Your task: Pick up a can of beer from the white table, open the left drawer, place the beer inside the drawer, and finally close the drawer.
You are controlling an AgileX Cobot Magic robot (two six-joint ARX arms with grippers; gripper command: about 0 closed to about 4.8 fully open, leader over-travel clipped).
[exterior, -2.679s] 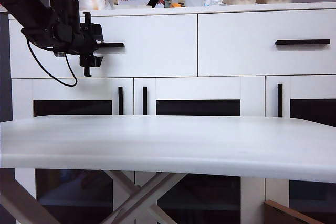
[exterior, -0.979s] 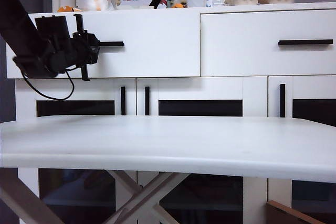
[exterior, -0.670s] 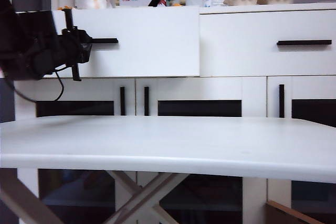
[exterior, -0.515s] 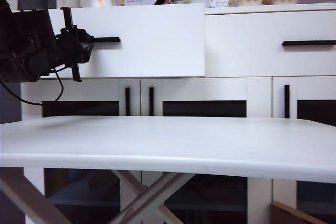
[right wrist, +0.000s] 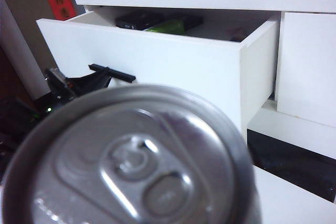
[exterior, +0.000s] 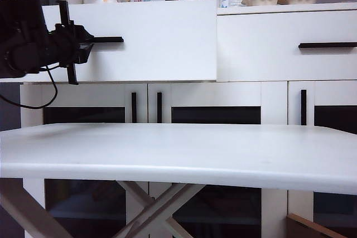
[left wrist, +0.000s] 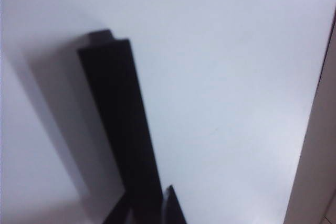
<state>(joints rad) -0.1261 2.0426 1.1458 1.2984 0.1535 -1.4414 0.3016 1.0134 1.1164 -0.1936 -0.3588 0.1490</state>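
Two claws are at work. Left claw [exterior: 71,42] is clamped shut on the black handle [exterior: 106,39] of the left drawer [exterior: 156,40], which stands pulled out. Right claw's fingers are hidden, so its opening cannot be told; the beer can [right wrist: 131,166] fills its wrist view, lid up, apart from the drawer.

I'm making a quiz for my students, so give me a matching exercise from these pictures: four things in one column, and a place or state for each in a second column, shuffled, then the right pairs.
Things:
1. left gripper
2. can
3. left drawer
4. right drawer

Places or states:
A. pulled open, things inside
B. flush with the cabinet
C. shut on the black drawer handle
D. right in front of the right wrist camera, top facing it

Pairs: 1-C, 2-D, 3-A, 4-B
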